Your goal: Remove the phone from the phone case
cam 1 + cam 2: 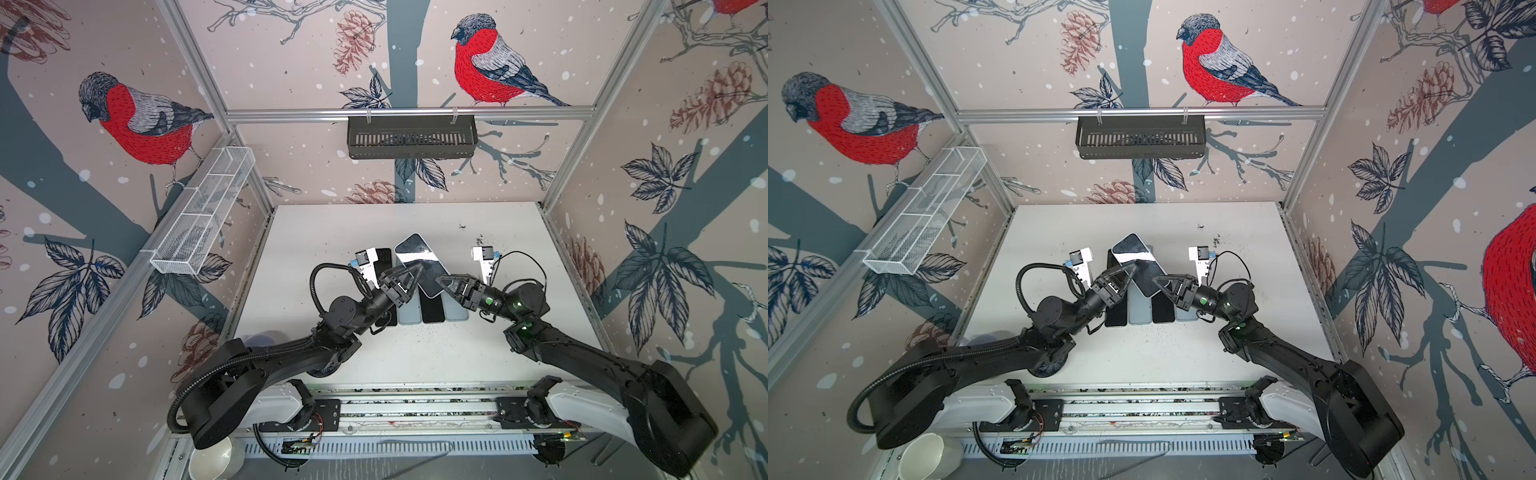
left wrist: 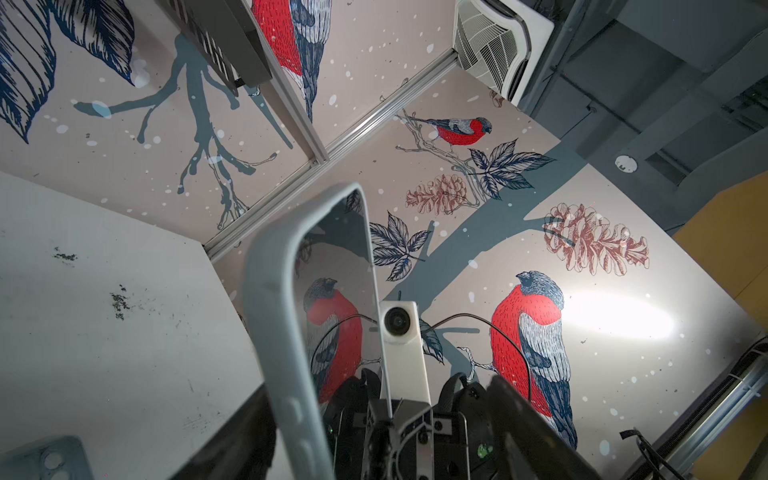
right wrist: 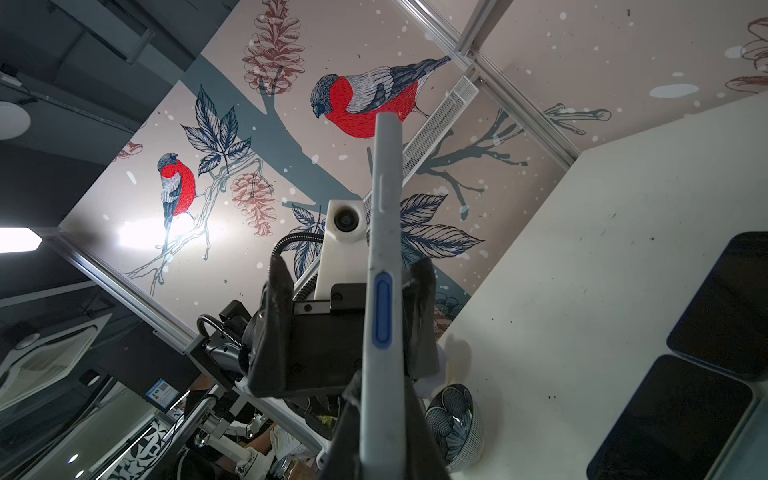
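The phone (image 1: 411, 253) (image 1: 1130, 249), dark glossy screen up, sits in a pale grey-blue phone case (image 2: 274, 299) and hangs tilted above the white table (image 1: 332, 232). My right gripper (image 1: 439, 279) (image 1: 1157, 279) (image 3: 382, 415) is shut on the case's lower edge, one finger on each face; the case's side with a blue button (image 3: 383, 311) runs up the right wrist view. My left gripper (image 1: 419, 269) (image 1: 1133, 269) (image 2: 376, 390) is open around the cased phone's other edge. Its fingers (image 2: 532, 428) stand wide apart, and the case lies near one of them.
Under the held phone a row of dark phones (image 1: 430, 311) and pale cases (image 1: 409, 318) lies on the table. Two dark phones (image 3: 723, 303) show in the right wrist view. A white wire basket (image 1: 203, 216) hangs at left, a black basket (image 1: 411, 135) at the back. A patterned bowl (image 3: 455, 419) stands near the front.
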Robot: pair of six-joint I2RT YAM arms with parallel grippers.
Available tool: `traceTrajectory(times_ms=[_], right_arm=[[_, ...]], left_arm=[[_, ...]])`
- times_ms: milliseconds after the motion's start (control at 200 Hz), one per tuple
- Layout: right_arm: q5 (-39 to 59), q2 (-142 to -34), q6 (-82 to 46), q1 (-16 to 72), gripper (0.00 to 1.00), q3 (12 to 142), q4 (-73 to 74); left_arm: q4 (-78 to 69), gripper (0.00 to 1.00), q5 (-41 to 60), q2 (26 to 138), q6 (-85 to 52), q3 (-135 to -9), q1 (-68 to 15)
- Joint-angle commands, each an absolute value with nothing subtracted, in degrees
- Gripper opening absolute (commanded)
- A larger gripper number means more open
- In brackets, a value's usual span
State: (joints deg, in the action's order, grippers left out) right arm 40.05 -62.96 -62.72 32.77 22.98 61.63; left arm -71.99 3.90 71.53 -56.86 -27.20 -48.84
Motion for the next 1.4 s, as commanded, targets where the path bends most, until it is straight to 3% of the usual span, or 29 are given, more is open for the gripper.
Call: traceTrajectory(times_ms=[0, 200, 645, 710, 725, 770, 820, 910, 1016, 1161, 1391], right_arm=[[40.81, -61.34, -61.23, 32.53, 0.0, 22.71, 62.97], [41.2, -59.26, -60.11, 32.52, 0.0, 22.59, 60.54], [43.33, -58.02, -59.15, 31.5, 0.01, 21.54, 58.68], [43.24, -57.1, -58.98, 31.14, 0.11, 21.21, 58.0], [43.2, -56.87, -58.87, 31.12, 0.18, 21.02, 57.93], [42.71, -55.7, -58.55, 31.4, 0.54, 20.17, 57.94], [41.58, -53.88, -57.52, 32.05, 0.78, 18.95, 57.22], [37.29, -49.5, -53.61, 34.33, 1.0, 16.78, 53.77], [33.83, -46.01, -49.94, 36.71, 0.99, 15.26, 49.79], [32.12, -44.74, -47.99, 38.02, 0.99, 12.58, 50.89], [33.68, -51.02, -50.97, 40.12, 0.98, 12.5, 60.63]], left_arm=[[-69.47, 0.75, 3.61, 70.79, -56.05, -27.94, -47.64], [-68.56, 0.69, 7.55, 72.27, -58.0, -29.49, -45.01], [-68.39, 0.1, 9.84, 72.8, -58.31, -29.49, -44.37], [-69.06, 0.04, 9.7, 72.44, -58.66, -28.91, -44.42], [-69.27, 0.03, 9.48, 72.25, -58.81, -28.77, -44.39], [-69.32, 0.0, 8.58, 71.39, -59.12, -28.11, -44.37], [-68.73, 0.0, 7.01, 70.07, -59.77, -27.7, -44.37], [-67.52, 0.0, 1.82, 67.43, -62.59, -26.75, -44.67], [-67.39, 0.0, -8.52, 64.44, -67.65, -23.92, -46.29], [-66.35, 0.0, -15.21, 63.51, -69.22, -24.0, -48.9], [-75.39, 0.0, -25.83, 67.23, -73.72, -20.7, -55.17]])
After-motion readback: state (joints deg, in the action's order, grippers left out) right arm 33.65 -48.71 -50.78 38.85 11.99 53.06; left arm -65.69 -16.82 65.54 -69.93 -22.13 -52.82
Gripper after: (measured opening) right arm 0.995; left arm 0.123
